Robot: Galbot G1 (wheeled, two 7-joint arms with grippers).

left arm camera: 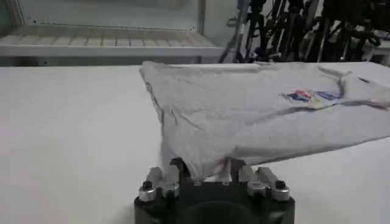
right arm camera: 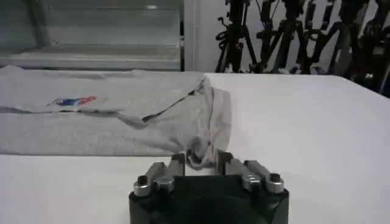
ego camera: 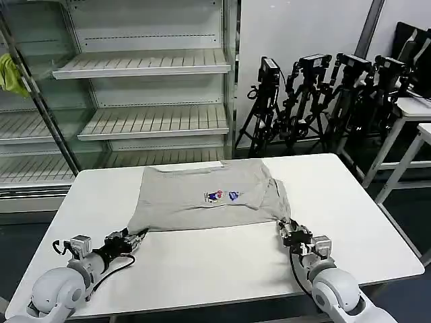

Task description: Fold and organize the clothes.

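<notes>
The light grey T-shirt (ego camera: 202,202) lies on the white table (ego camera: 215,269), chest print up, with its right side folded in. My left gripper (ego camera: 139,235) is low at the shirt's near left corner and shut on it. The cloth (left arm camera: 256,115) rises into the left gripper (left arm camera: 206,170) between its dark fingers. My right gripper (ego camera: 285,229) is at the near right corner. A bunched fold of the shirt (right arm camera: 109,122) is pinched in that gripper (right arm camera: 200,159).
An open shelf unit (ego camera: 148,121) stands behind the table, with a yellow-green cloth (ego camera: 10,74) hanging at its far left. Camera tripods (ego camera: 323,94) and other tables (ego camera: 417,108) stand at the back right. Bare tabletop runs along the near edge.
</notes>
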